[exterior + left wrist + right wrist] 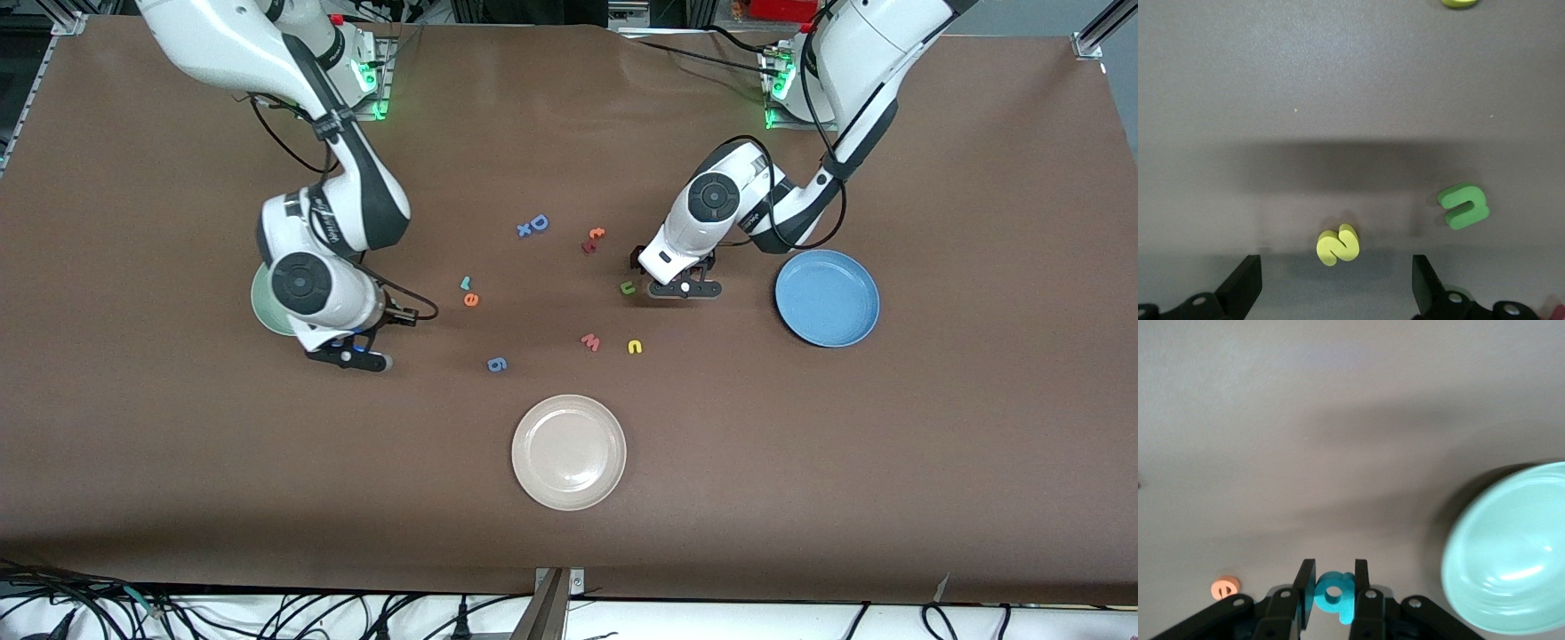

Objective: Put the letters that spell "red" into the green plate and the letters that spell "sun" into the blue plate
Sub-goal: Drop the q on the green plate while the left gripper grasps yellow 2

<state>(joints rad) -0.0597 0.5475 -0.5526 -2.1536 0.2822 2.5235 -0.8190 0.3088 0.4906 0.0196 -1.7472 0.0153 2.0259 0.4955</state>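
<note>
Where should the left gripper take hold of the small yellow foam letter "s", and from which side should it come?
The left gripper is open over the small yellow foam letter "s", which lies flat on the brown table. Probably best to come straight down from above and pinch across its narrow width, one finger on each outer curve.

Brown-covered table (178, 462) carries three plates: cream-white plate (569, 452) nearest front camera, blue plate (827, 297) toward left arm's end, green plate (267, 302) toward right arm's end. Scattered foam letters between: blue "D" (539, 222), teal "r" (464, 283), orange "e" (471, 300), pink "w" (590, 342), yellow "s" (1337, 245), olive-green letter (628, 287).
</note>
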